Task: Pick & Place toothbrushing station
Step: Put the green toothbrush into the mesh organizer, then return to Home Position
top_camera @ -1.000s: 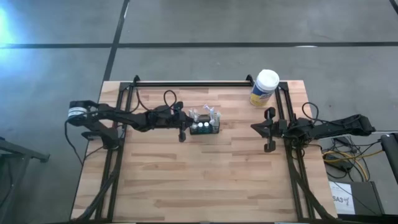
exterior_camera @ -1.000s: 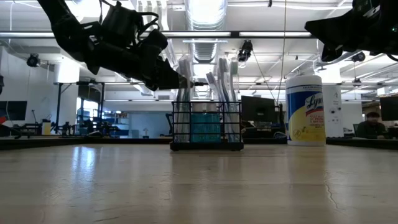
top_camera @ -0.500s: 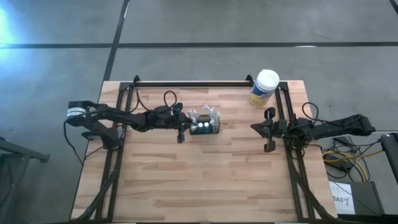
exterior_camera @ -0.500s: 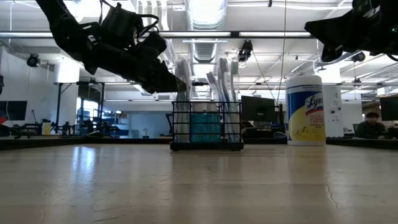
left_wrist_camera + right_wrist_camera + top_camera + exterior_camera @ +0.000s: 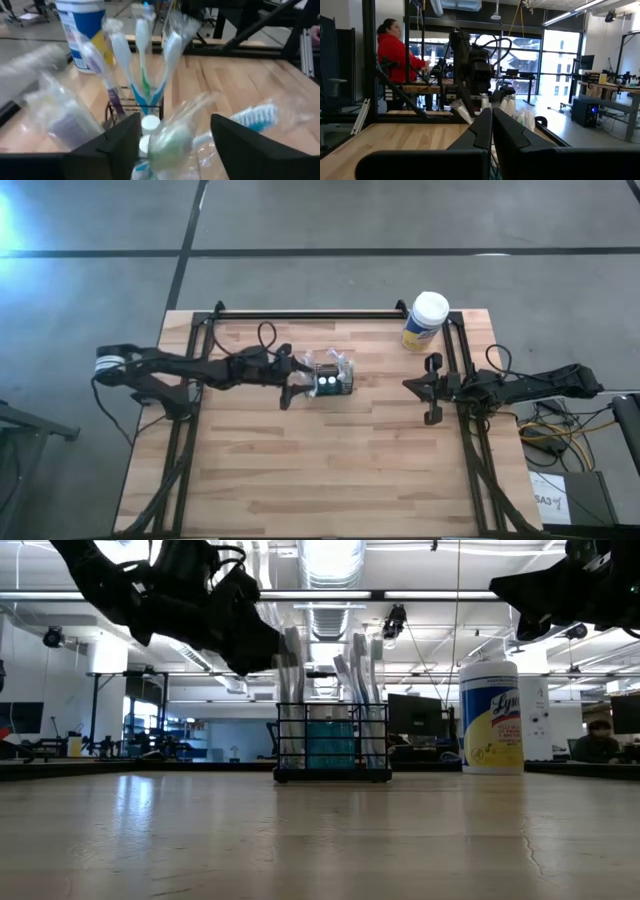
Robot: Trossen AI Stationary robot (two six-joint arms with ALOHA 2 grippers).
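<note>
The left gripper (image 5: 297, 387) has its jaws spread wide, just beside the left end of the toothbrushing station (image 5: 332, 382), and nothing is held between them. In the left wrist view the two dark fingers (image 5: 118, 145) stand apart, with the wrapped toothbrushes (image 5: 142, 47) in front. The station stands on the wooden surface (image 5: 330, 470), near its middle toward the back, with all of its base down in the low view. I judge the placing is done and only pulling away is left. The right gripper (image 5: 432, 389) waits with shut jaws at the right side, near the yellow canister (image 5: 425, 321).
</note>
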